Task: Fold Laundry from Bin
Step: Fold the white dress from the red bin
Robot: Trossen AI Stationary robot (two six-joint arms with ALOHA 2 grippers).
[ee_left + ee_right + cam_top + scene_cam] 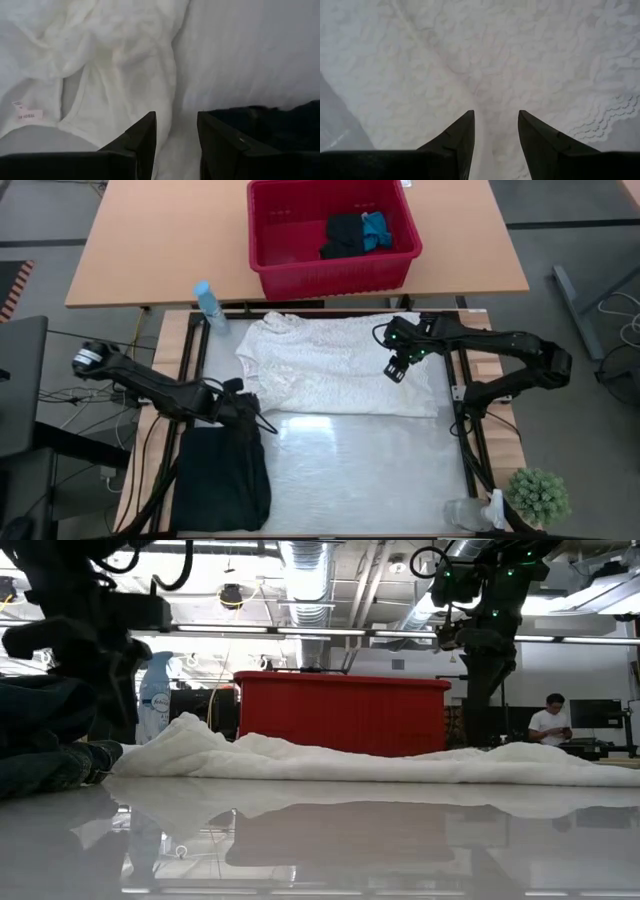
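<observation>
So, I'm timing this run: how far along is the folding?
Done: a black garment lies folded at the table's near left. In hand: the white garment is spread out, left hand at its edge, right hand above it, both open. Left: black and blue items in the bin.

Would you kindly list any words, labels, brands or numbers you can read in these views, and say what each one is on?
No text can be read for certain.
Small sewn-in tag on the white garment: faint reddish print, too small and blurred to read.
Red bin: no lettering visible.
Blue bottle at the table edge: no readable label.
</observation>
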